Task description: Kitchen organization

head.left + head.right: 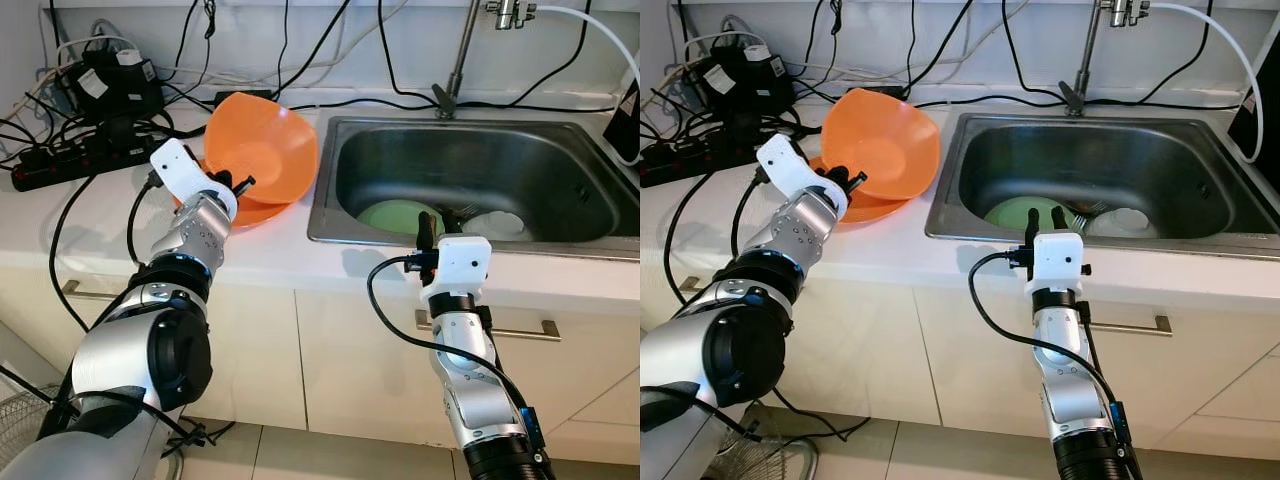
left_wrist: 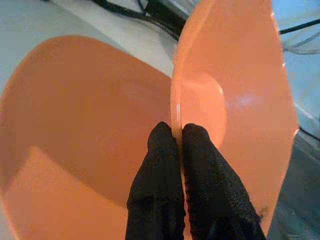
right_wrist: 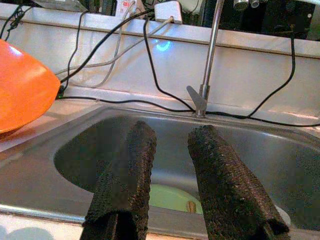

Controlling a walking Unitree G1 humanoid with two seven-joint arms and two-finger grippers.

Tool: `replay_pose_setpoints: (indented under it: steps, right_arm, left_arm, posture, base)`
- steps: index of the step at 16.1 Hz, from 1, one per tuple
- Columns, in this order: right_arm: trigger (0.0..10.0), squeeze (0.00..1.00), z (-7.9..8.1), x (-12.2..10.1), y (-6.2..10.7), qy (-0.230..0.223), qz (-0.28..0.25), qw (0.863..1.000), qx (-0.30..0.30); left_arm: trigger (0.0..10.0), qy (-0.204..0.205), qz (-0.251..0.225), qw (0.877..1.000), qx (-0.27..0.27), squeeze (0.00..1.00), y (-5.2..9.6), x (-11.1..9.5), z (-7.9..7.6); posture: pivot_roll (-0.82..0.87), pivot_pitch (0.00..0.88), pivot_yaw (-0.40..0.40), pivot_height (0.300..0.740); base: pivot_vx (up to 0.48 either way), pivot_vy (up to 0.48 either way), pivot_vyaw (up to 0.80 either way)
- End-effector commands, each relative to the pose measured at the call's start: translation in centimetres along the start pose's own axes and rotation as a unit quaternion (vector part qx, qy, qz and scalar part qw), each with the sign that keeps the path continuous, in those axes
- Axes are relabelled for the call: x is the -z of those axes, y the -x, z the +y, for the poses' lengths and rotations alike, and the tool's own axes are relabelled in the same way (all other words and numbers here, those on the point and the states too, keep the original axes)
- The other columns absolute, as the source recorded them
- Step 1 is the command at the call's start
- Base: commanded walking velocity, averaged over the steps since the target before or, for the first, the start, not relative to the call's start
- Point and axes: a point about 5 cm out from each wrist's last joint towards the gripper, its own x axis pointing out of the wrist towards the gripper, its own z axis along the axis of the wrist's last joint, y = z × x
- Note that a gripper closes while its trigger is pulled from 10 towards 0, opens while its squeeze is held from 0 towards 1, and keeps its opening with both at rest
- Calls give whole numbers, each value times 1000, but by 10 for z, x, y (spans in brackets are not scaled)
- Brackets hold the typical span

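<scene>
From the left eye view, the left gripper reaches over the white desk and its jaws are clenched on the rim of an orange bowl, which is tilted up on edge just beside the left rim of the sink. A second orange bowl lies flat on the desk beneath it, touching it. Black cables and a power strip crowd the back left corner of the desk. Inside the sink lie a green plate and a white dish, side by side near the front wall, with a tap rising from the back edge. The right gripper hovers at the front edge of the sink, above the cupboard doors. The right eye view shows the same layout, with the right gripper's two fingers pointing up toward the basin. In the left wrist view, the two black fingers pinch the thin edge of the upright bowl, and the flat bowl spreads out beside them. In the right wrist view, the fingers stand apart with the jaws released and grasping nothing, the green plate visible between them down in the basin.
</scene>
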Motion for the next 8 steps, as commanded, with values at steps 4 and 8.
replay_pose_setpoints:
  steps: [4, 8]
  right_arm:
    - [10000, 0, 3, -2, -4, -6, -1, 1000, -2]
    - [10000, 0, 5, -2, -7, -7, -3, 1000, -4]
  left_arm:
    - [0, 14, -59, 997, 51, 0, 3, -10, -12]
    - [0, 44, -154, 975, 154, 0, 16, -28, -38]
  posture:
    - [24, 0, 66, 740]
    - [30, 0, 62, 740]
  base:
    - [0, 0, 0]
    - [0, 0, 0]
